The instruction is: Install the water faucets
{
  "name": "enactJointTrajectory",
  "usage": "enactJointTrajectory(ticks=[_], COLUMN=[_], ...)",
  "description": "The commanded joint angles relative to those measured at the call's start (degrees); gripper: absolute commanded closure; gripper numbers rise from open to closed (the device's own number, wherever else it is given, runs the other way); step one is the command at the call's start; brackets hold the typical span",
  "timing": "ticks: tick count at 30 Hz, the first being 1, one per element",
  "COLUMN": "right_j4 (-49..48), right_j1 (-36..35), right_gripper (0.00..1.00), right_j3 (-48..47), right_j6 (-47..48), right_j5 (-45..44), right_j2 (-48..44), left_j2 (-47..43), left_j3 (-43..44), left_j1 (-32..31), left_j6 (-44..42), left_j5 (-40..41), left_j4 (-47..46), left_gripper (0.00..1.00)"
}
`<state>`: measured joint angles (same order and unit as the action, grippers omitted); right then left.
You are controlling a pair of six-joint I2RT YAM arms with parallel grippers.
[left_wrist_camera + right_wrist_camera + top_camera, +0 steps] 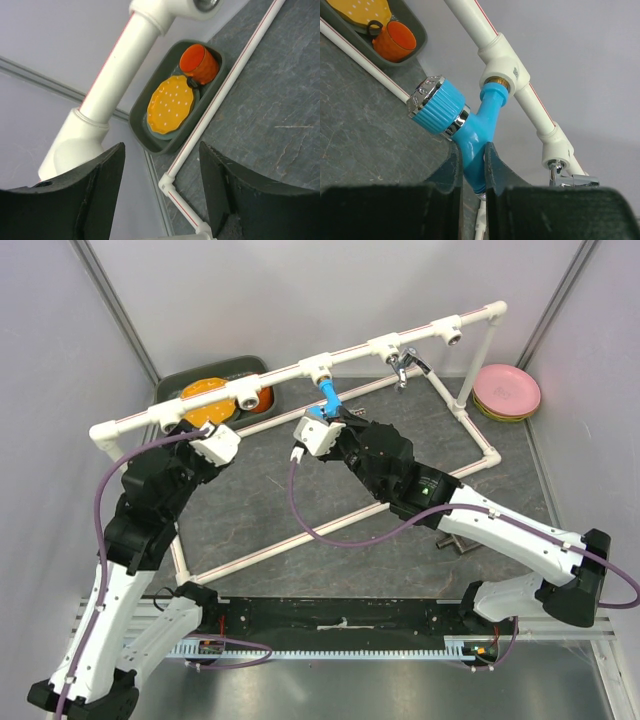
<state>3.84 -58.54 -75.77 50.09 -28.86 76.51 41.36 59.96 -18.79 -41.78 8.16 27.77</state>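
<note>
Top external view says this job is mostly there: the chrome faucet point(405, 366) already hangs from a tee socket point(385, 347) on the top rail of the white pipe frame point(280, 374), spout pointing down and nothing touching it, so I'd call that one done. The blue faucet point(328, 396) sits at the next tee to the left, above the dark grey surface point(260, 510), and the right end effector point(327, 412) is pinching it by the lower end of its body. From the right wrist cam the blue neck butts right up against the brass-looking ring in the tee's mouth and I can't see any thread showing. My guess is it's screwed in most of the way, though I can't tell if it's actually tight. What's left for the blue one looks like a final snug and letting go. The two outer tees have nothing in them, and I see a spare chrome faucet on the dark grey surface by the right arm. Looks-wise the blue one is glossy bright blue plastic, with a fat ribbed round knob sticking out at an angle, a shiny chrome cap on the knob and a chrome collar behind it. The left end effector point(226, 432) is spread wide with nothing in it, hanging by the left end of the rail near the tray point(145, 135) holding a yellow plate point(170, 104) and an orange cup point(199, 63).
</note>
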Motion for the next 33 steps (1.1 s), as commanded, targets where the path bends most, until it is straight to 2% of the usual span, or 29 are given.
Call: enactJointTrajectory(ticks=[1, 7, 12, 22, 28, 29, 32, 33], right_j4=[-5.0, -5.0, -5.1, -5.4, -5.8, -5.8, -6.0, -6.1], right_j1=[1.4, 1.9, 2.0, 2.2, 2.2, 2.3, 2.3, 2.3], right_gripper=[1.00, 1.00, 1.00, 1.00, 1.00, 1.00, 1.00, 1.00], right_j3=[1.2, 1.3, 1.1, 1.1, 1.4, 1.4, 1.7, 1.8], right_j6=[-14.2, -14.8, -14.9, -15.6, -16.6, -16.9, -18.2, -18.7], right_j5=[-1.9, -1.0, -0.3, 0.5, 1.4, 1.5, 1.7, 1.9], right_j2=[-1.1, -0.8, -0.7, -1.0, -1.1, -1.2, -1.5, -1.5], left_j2=[-2.3, -7.6, -3.8, 6.9, 11.1, 11.5, 12.6, 13.0], left_j3=[7.5, 6.6, 5.0, 6.4, 6.0, 5.4, 4.1, 3.8], left_j1=[0.6, 0.7, 0.6, 0.8, 0.7, 0.7, 0.7, 0.7], left_j6=[-5.3, -5.1, -12.0, -12.7, -14.6, -14.8, -14.7, -14.6], left_j5=[0.2, -9.2, -0.7, 0.0, 3.1, 3.6, 4.7, 4.2], left_j4=[-9.8, -9.9, -8.6, -7.3, -11.3, -12.1, -15.0, -15.3], left_gripper=[0.30, 0.30, 0.29, 0.28, 0.30, 0.31, 0.42, 0.52])
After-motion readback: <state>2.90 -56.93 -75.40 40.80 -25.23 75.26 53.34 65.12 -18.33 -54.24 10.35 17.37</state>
